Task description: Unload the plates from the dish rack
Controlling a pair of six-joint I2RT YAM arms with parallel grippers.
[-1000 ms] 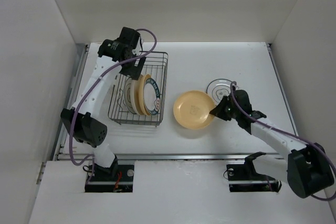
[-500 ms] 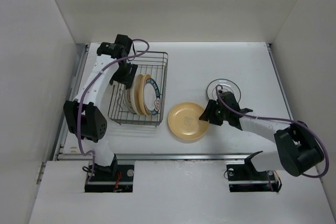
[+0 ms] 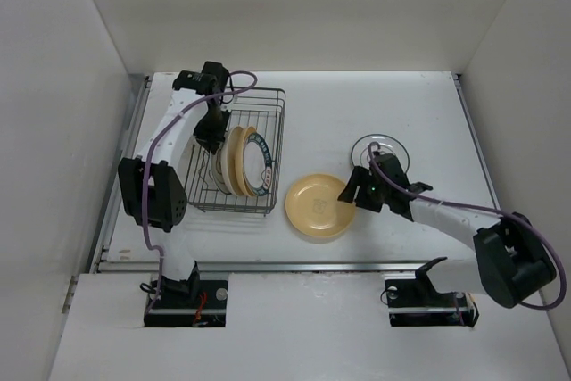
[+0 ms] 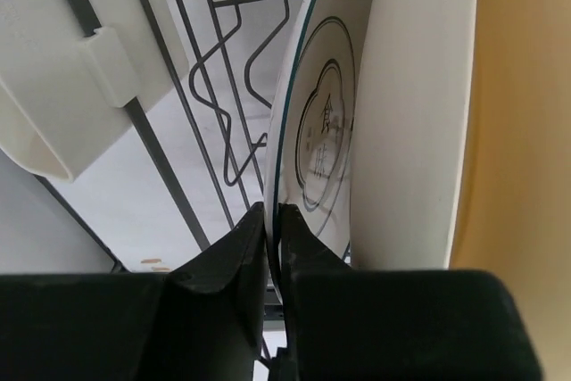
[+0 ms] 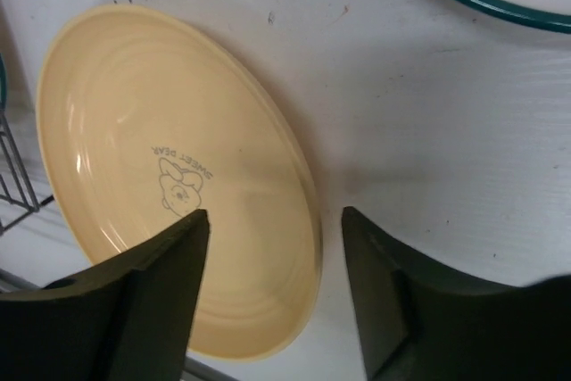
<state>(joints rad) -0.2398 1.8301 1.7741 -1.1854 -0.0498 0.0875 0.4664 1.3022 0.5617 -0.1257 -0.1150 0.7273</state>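
Left arm: my left arm [image 3: 169, 140] rises from its base at the near edge. It folds at the elbow by the rack's left side, runs up to the rack's far corner and bends its wrist back down into the basket.
Left tool: my left tool [image 4: 272, 211] points down among the plates, its fingers pressed together on a plate rim.
Pinched plate: a white round plate with grey markings [image 4: 317, 131] stands on edge as the leftmost one in the rack, with its rim between my fingers.
Rack: the rectangular dish rack of thin dark wire [image 3: 272, 131] sits on the left part of the white tabletop [image 3: 357, 104].
Clip: a cream plastic piece [image 4: 80, 86] hangs on the rack's wires, left of the pinched plate.
Other racked plates: a cream round plate [image 4: 410, 113] stands right behind the pinched one, then a yellow-tan round plate [image 4: 526, 131]. A white round plate with a broad teal rim band [image 3: 261, 167] is the rightmost.
Unloaded plate: a pale yellow round plate [image 3: 317, 207] printed with a small bear lies flat on the tabletop, just right of the rack.
Right tool: my right tool [image 5: 277, 220] is spread and grips nothing. One finger is over the yellow plate, the other over bare tabletop, with the plate's edge between them.
Right arm: my right arm [image 3: 455, 220] stretches low and leftward from its shoulder at the near right.
Far plate: a white round plate with a dark teal rim [image 3: 384, 144] lies flat just beyond my right wrist.
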